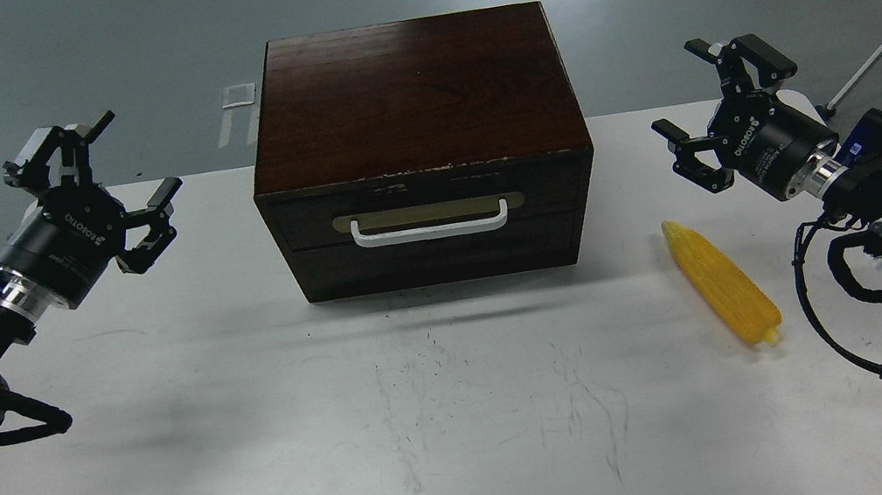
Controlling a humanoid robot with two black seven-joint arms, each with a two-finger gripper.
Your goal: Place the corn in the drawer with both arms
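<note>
With both arms raised off the counter [261,453], I see my left claw [106,172] spread wide, fingers apart, pinching nothing. My right claw [714,98] is likewise spread, nothing between its fingers. The dark wooden cabinet [411,84] sits between the two claws, well apart from each, toward the far side of the counter. The drawer [427,201] faces me, pushed in flush with the cabinet front, with its white bar handle [430,227] on a brass plate [428,211]; it lies to the right of the left claw and slightly lower in view. A plain panel [438,255] sits under the drawer. The corn [722,283] lies flat on the counter, below and just inward of the right claw, not touching it, to the right of the cabinet and apart from it. Its pointed tip aims toward the cabinet side, the blunt end toward me. Whether the right claw hangs directly above the counter edge is hard to judge from this angle. Grey floor [23,66] lies beyond.
</note>
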